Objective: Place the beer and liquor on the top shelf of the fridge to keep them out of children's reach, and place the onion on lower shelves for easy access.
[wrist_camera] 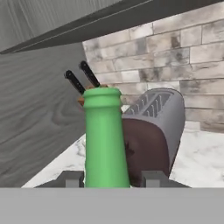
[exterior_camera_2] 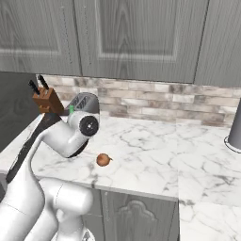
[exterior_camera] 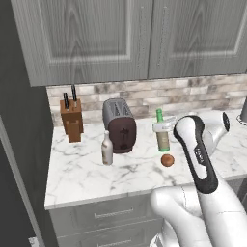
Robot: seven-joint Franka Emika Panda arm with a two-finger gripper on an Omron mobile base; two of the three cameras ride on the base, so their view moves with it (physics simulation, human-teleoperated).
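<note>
Marble counter (exterior_camera: 77, 178) carries my work: I see my gripper (wrist_camera: 105, 178) clamped on the upright beer (wrist_camera: 104, 140), its neck rising straight between the fingers, mid-counter beside the toaster (exterior_camera: 119, 124).

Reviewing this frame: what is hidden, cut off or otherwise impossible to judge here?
- Beer: shoulder behind the gripper in the left base view; label below the bottom edge in the hand view.
- Fridge interior and shelves: outside every view.
- Knife block: mostly behind the beer in the hand view.
- Liquor: label too small to read.
- Toaster: partly behind the arm in the right base view.
</note>
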